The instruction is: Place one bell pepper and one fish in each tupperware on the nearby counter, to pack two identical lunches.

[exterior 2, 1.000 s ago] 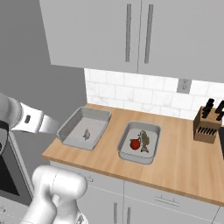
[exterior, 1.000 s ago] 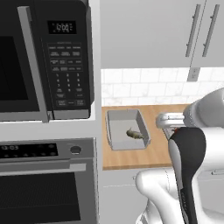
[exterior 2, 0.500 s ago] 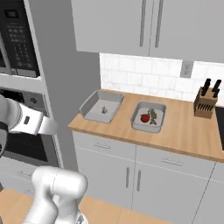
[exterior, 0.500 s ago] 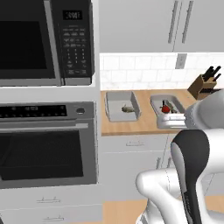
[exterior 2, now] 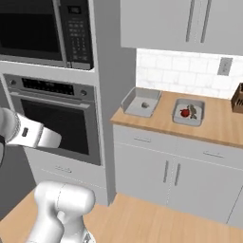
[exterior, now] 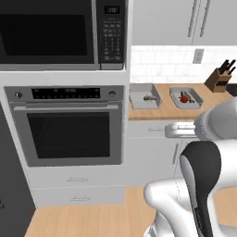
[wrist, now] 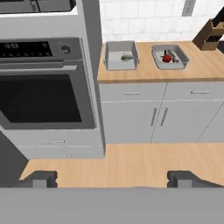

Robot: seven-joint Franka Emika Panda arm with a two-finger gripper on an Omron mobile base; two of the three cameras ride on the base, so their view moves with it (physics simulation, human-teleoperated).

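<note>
Two pale-grey tupperware tubs stand side by side on the wooden counter. The left tupperware holds one small fish. In the right tupperware lie a red bell pepper and another fish. My gripper is open and holds nothing. It hangs well back from the counter, out over the floor, with its fingertips set wide apart.
A built-in oven with a black microwave above it fills the tall unit left of the counter. A knife block stands at the counter's right end. Grey cabinet doors sit under the counter, and wood floor lies before them.
The whole picture has shifted: the base has backed away from the counter, so the oven, cabinets and floor have come into view. The tubs and their contents have stayed put.
</note>
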